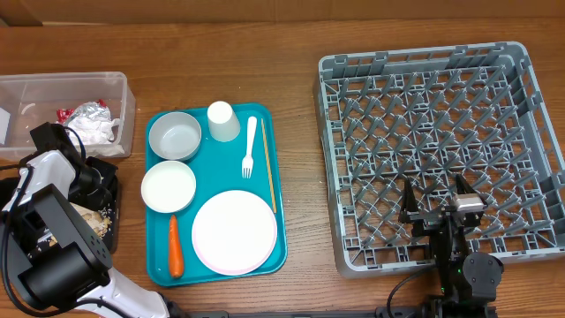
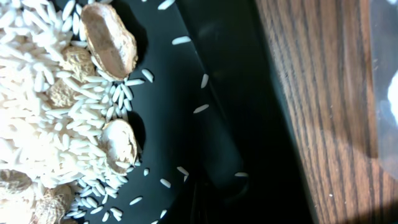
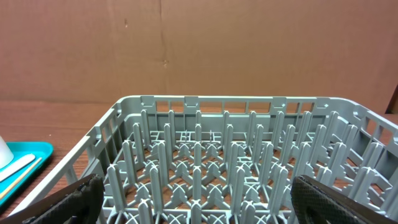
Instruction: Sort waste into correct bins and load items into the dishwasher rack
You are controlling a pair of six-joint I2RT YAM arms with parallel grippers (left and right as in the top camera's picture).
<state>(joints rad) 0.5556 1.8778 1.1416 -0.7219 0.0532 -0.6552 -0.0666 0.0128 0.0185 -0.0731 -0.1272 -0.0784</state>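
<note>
**Hovering at one end: R gripper (image 3: 199,202) wide over rack (image 1: 441,150), L gripper (image 1: 91,183) closed down in black tray (image 2: 180,106)**

Rack: grey pegged crate on R side of table (image 1: 305,177). The R gripper sits above its near edge, fingers far apart w/ nothing btwn them. R arm (image 1: 459,265) covers part of the near wall in overhead view.

Teal serving tray (image 1: 157,256): centre of table, carries all the tableware.

Clear tub (image 1: 124,97): far L, cut off by the frame edge. Foil wrapper (image 1: 88,112) w/ red print and napkin (image 1: 104,131) lie inside, touching.

Black tray: just on the near side of the tub, mostly hidden under L arm (image 1: 53,230) in overhead view. Wrist cam shows a heap of rice (image 2: 37,124) and peanut shells (image 2: 109,40) on its floor. L fingers can't be made out in any view; jaws closed, nothing seen held.

Plate (image 1: 234,231): near R part of the teal tray.

Far bowl (image 1: 175,135) and near bowl (image 1: 168,186): along the tray's L side.

Cup (image 1: 223,121): far edge, upside down, btwn far bowl and fork (image 1: 250,146).

Fork: lies lengthwise, tines toward the near side. A thin wooden stick (image 1: 268,168) lies just R of it.

Carrot (image 1: 175,246): near L of the tray, beside the plate.
</note>
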